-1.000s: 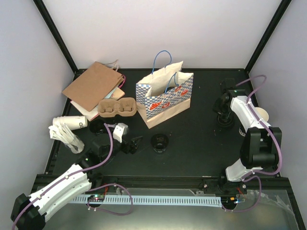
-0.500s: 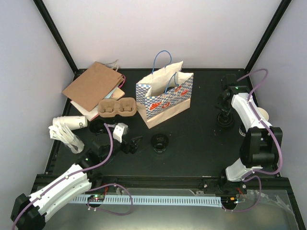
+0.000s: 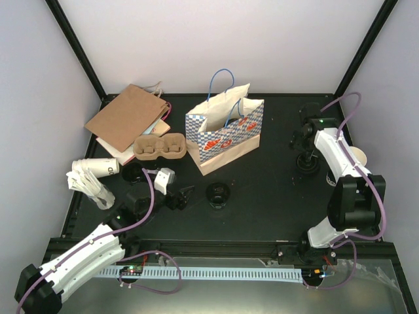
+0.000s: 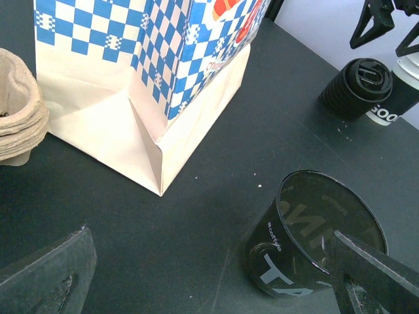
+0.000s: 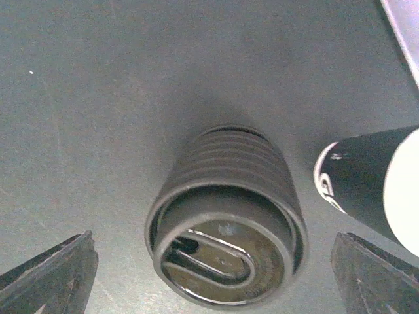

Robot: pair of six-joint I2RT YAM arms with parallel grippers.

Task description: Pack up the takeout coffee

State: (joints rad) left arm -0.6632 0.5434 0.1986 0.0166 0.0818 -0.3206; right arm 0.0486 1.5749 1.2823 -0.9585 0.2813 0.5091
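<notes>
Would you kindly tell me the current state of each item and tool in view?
Checked paper bag: upright, mouth open.
Brown paper bag: lying flat.
Cup carrier: wells look empty.
White cups: tipped on their sides.
Unlidded black cup: upright, open-topped.
Ribbed black cup: upright, lid on, not gripped.
Left tool: open, holding nothing.
Right tool: open, straddling that cup.

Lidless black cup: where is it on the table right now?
In the top view the lidless black cup stands mid-table, just on the near side of the checked paper bag and to the right of the left gripper.
</notes>
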